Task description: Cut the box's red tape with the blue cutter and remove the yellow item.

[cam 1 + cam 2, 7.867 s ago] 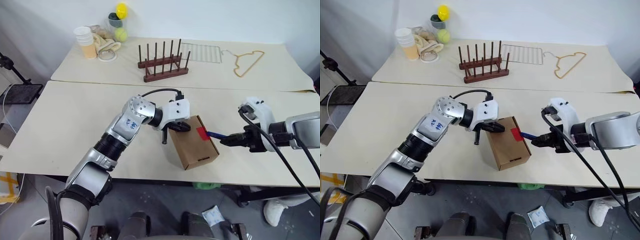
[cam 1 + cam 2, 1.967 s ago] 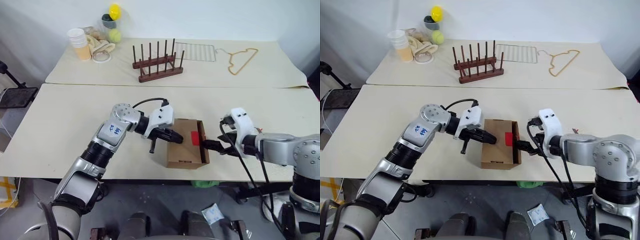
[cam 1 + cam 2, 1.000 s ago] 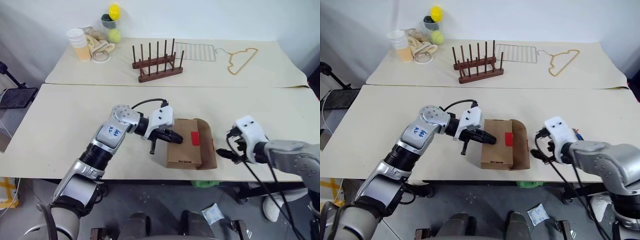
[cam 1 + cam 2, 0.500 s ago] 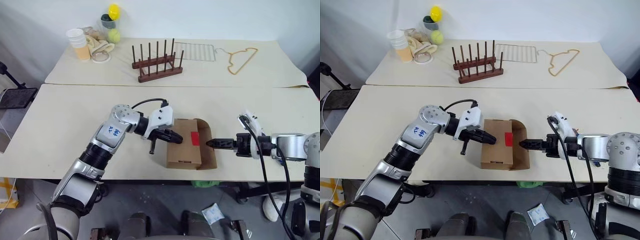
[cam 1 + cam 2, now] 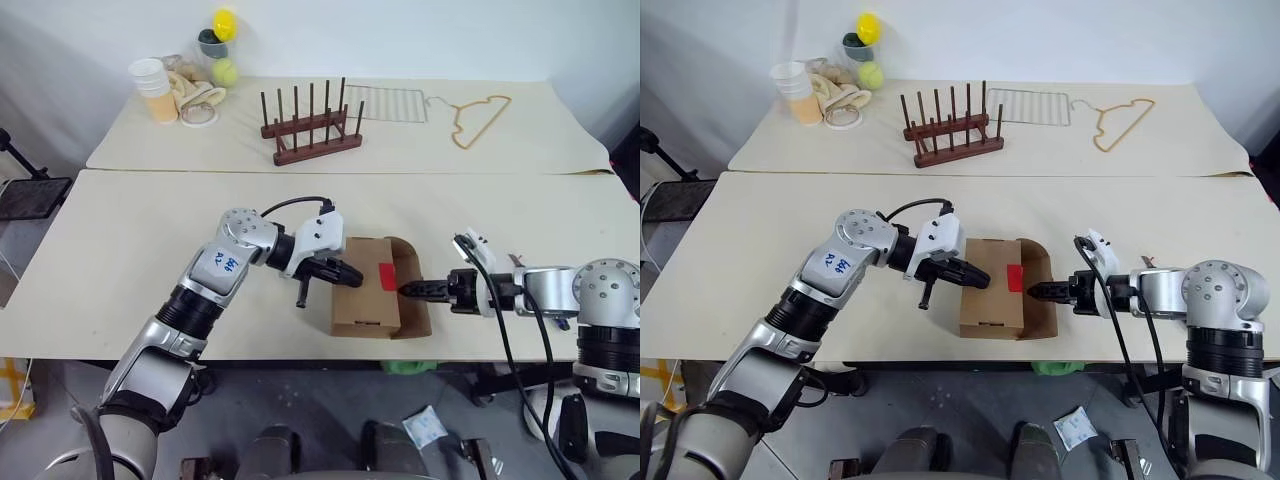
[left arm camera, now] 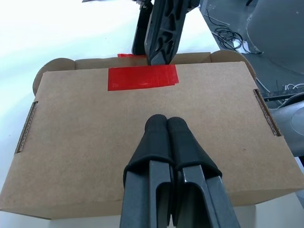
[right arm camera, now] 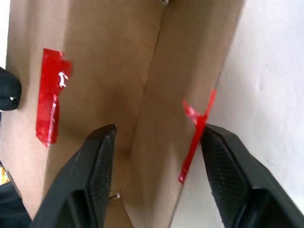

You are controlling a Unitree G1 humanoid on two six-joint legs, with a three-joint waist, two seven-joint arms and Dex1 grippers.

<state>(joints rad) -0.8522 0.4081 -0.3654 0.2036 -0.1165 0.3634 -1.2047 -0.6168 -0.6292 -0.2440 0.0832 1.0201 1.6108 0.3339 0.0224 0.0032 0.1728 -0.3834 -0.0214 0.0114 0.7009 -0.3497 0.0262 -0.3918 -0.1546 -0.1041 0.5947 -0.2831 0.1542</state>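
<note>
The brown box (image 5: 365, 305) lies near the table's front edge, its right flap (image 5: 415, 305) folded open. A red tape patch (image 5: 388, 276) sits on its top, with a torn red strip (image 7: 195, 130) along the flap's edge. My left gripper (image 5: 353, 276) is shut and its fingertips (image 6: 164, 126) press on the box top just short of the tape (image 6: 142, 77). From the right, my right gripper (image 5: 408, 290) reaches the flap. It is open (image 7: 159, 129), its fingers (image 7: 97, 175) straddling the flap. The blue cutter lies on the table, partly hidden by my right arm; the yellow item is out of view.
The back table holds a wooden peg rack (image 5: 308, 128), a wire grid (image 5: 385, 100), a tan hanger (image 5: 478, 115), stacked cups (image 5: 150, 85) and a jar with a yellow ball (image 5: 224, 22). The table's front edge (image 5: 300, 352) runs just below the box.
The right gripper swung from beside the box to point at it and moved left onto the opened flap, its fingers now wider apart. The left gripper stayed pressed on the box top.
</note>
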